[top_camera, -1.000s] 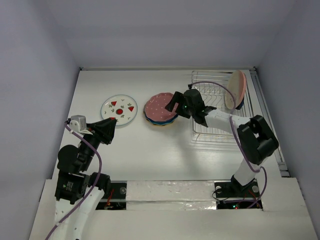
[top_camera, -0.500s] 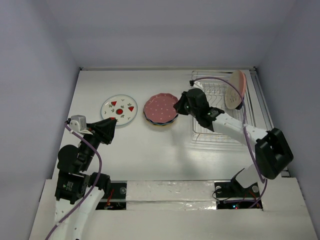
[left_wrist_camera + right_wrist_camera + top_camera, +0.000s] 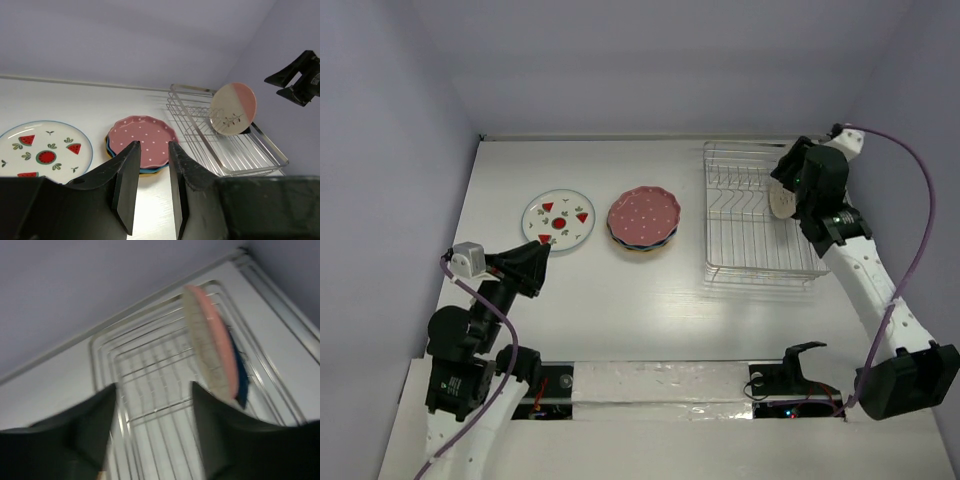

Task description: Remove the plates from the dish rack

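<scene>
Right tool (image 3: 152,390) stands released and empty over the dish rack (image 3: 750,240), at upper right of the overhead view. Cream-and-pink plate (image 3: 210,347) leans on edge there, dark navy plate (image 3: 242,377) close behind it. Left tool (image 3: 151,150) narrowly parted, grasping nothing. Judged risk: a skewed pinch catches both rims, or tips the pair against the wires.

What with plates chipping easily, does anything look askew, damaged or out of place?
Nothing stands out. The cream-and-pink plate stands on edge in the dish rack with a dark blue plate behind it; the nearby stack looks tidy.
</scene>
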`<state>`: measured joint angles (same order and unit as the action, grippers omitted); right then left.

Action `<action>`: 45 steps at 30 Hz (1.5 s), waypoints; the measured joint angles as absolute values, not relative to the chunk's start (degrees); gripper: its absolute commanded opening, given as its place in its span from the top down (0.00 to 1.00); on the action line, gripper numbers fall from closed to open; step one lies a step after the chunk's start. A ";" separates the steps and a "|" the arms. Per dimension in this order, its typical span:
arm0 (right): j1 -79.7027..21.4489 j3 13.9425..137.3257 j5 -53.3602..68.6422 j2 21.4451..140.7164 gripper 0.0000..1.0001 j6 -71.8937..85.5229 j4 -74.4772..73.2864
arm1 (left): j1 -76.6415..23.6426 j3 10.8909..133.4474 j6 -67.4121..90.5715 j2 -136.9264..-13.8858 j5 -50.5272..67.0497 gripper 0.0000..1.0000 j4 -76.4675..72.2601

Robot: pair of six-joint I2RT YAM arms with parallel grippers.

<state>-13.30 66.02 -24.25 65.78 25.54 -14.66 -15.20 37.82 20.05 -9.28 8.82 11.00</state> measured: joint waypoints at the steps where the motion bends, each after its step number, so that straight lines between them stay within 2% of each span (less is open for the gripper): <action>1: -11.25 65.95 -24.53 65.95 0.20 25.10 -15.05 | -15.59 37.82 20.05 -8.84 8.73 0.74 11.00; 5: -7.22 66.24 -25.10 68.14 0.22 23.03 -17.21 | -16.93 37.82 20.05 -7.95 8.40 0.73 11.05; 14: 1.17 71.48 -23.18 82.85 0.31 20.01 -18.76 | -19.09 37.82 20.05 -6.11 7.40 0.72 11.00; 20: 3.01 75.48 -21.47 89.38 0.38 17.96 -19.29 | -20.27 37.82 20.05 -6.13 7.22 0.72 11.05; 23: 2.98 77.52 -20.14 91.66 0.46 16.69 -18.90 | -20.27 37.82 20.05 -6.13 7.07 0.71 11.05; 24: 2.98 77.67 -20.08 92.09 0.54 16.29 -18.72 | -20.27 37.82 20.05 -6.13 7.05 0.71 11.05; 26: 2.98 77.87 -20.10 92.77 0.58 15.42 -18.90 | -20.29 37.82 20.05 -6.13 7.03 0.71 11.05; 27: 2.98 78.06 -20.14 93.17 0.69 15.05 -18.90 | -20.29 37.82 20.05 -6.13 7.03 0.71 11.05; 29: 2.98 78.43 -20.12 93.65 0.76 13.54 -19.18 | -20.29 37.82 20.05 -6.13 7.03 0.71 11.05; 30: 2.98 78.70 -19.97 93.60 0.85 12.56 -19.59 | -20.29 37.82 20.05 -6.13 7.03 0.71 11.05; 33: 2.57 79.05 -20.14 93.54 1.00 10.37 -20.34 | -20.29 37.82 20.05 -6.15 7.03 0.71 11.05; 45: -0.43 79.31 -22.09 84.73 1.00 6.79 -27.66 | -20.29 37.82 20.08 -6.68 7.05 0.71 11.03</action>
<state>-0.43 79.31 -22.09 84.73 6.79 -27.66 -20.29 37.82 20.08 -6.68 7.05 11.03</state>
